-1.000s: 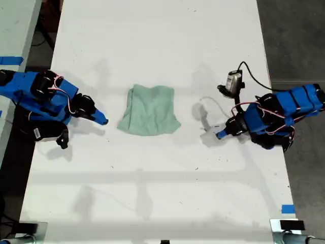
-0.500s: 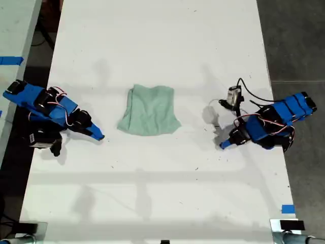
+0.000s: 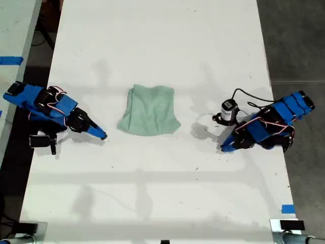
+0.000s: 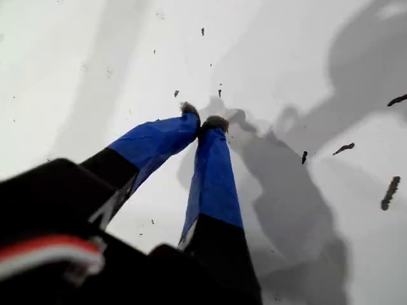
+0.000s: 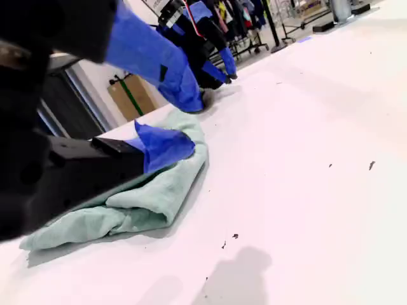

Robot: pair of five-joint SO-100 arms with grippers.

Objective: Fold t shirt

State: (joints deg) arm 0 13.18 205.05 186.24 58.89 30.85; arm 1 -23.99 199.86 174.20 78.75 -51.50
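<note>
Mint-green and wrinkled, the t shirt lies as a compact folded bundle in the middle of the white table, and you can see that it has not shifted over the last second while both arms have backed off it. My first gripper, toward the exterior view's right, has swung back and dipped toward the bare tabletop. Its wrist view shows the blue fingertips pressed together on nothing, only specks and shadow beneath them. My second gripper, toward the exterior view's left, has drawn away and now points across at the garment from well apart. In its own low view the cloth sits just beyond the jaws, which appear slightly parted with nothing between them, though the angle is oblique and you should treat that as a reading, not a certainty. Neither gripper touches the fabric. For you this retreat suggests the fold in hand is finished. The bundle looks a little uneven along its lower edge, so one more tidy pass may be worth considering before you call it done.
</note>
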